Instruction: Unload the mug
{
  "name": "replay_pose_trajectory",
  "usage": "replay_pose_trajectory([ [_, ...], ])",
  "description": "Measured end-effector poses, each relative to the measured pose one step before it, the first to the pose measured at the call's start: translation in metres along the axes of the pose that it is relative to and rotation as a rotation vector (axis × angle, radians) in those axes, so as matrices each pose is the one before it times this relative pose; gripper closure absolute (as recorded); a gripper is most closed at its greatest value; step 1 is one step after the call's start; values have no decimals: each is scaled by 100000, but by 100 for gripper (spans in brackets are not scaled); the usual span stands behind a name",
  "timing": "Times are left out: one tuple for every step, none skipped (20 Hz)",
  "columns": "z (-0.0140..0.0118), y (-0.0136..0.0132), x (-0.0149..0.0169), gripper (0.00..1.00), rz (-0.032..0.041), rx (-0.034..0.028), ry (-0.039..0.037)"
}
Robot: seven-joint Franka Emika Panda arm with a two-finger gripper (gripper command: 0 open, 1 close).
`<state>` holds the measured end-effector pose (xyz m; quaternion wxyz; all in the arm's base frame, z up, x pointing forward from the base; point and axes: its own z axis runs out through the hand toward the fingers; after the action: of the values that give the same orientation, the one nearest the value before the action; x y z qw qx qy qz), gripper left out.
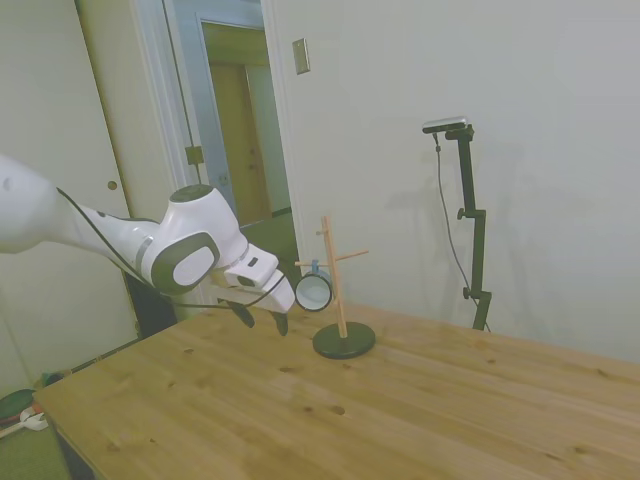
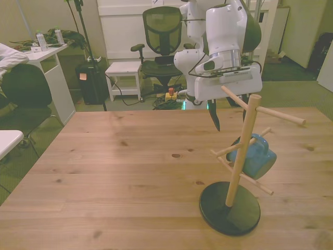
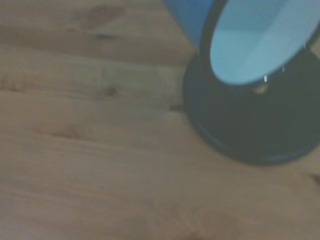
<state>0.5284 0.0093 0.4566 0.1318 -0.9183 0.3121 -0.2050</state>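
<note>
The light-blue mug (image 1: 313, 291) hangs by its handle on a low peg of the wooden peg stand (image 1: 338, 290), its white mouth turned toward the arm. In the front view the mug (image 2: 255, 156) shows behind the stand's post (image 2: 239, 151), above the round black base (image 2: 229, 211). My gripper (image 1: 262, 318) hovers well above the table, a short way in front of the mug's mouth. It is open and holds nothing. Two dark fingers show in the front view. The wrist view shows the mug's rim and inside (image 3: 255, 40) over the base (image 3: 250, 130).
The stand sits on a wooden table (image 1: 300, 420) near its far side in the side view. Upper pegs (image 2: 281, 115) stick out from the post toward the gripper's side. Behind the table are an office chair (image 2: 162, 31) and a white desk (image 2: 49, 57).
</note>
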Motion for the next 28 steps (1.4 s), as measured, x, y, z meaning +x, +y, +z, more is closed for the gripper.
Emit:
replay_pose_trajectory([
  [201, -401, 408, 0, -1190, 1751, 1386],
  [211, -393, 329, 0, -717, 1760, 1151],
  [201, -377, 282, 0, -832, 1530, 730],
  [104, -372, 291, 0, -518, 1368, 708],
  [61, -310, 313, 0, -487, 934, 412],
  [-45, -290, 366, 0, -343, 769, 606],
  [-69, -277, 373, 0, -126, 514, 629],
  [-65, -292, 370, 0, -70, 504, 649],
  [7, -256, 305, 0, -64, 365, 406],
  [30, -252, 300, 0, -63, 349, 379],
  [133, -187, 255, 0, -19, 189, 181],
  [151, -181, 253, 0, -13, 180, 171],
  [216, -165, 246, 0, -2, 114, 84],
  [294, -141, 238, 0, 7, 40, 2],
  [291, -120, 210, 0, 48, 17, -31],
  [249, -37, 114, 0, 155, -85, -108],
  [163, -19, 72, 0, 73, -71, -72],
  [-64, -149, 170, 0, -32, 246, 286],
  [14, -13, 23, 0, 3, 15, 18],
  [50, -51, 80, 0, 7, 20, -32],
  [124, -71, 108, 0, 10, -69, -269],
  [226, -83, 143, 0, 14, -8, -141],
  [287, -132, 158, 0, -160, 71, -78],
  [377, -155, 78, 0, -670, 188, -155],
  [465, -213, 22, 0, -1383, 813, -330],
  [519, -283, -101, 0, -1942, 1362, -704],
  [554, -320, -174, 0, -2563, 1920, -534],
  [517, -312, -179, 0, -2655, 2200, -129],
])
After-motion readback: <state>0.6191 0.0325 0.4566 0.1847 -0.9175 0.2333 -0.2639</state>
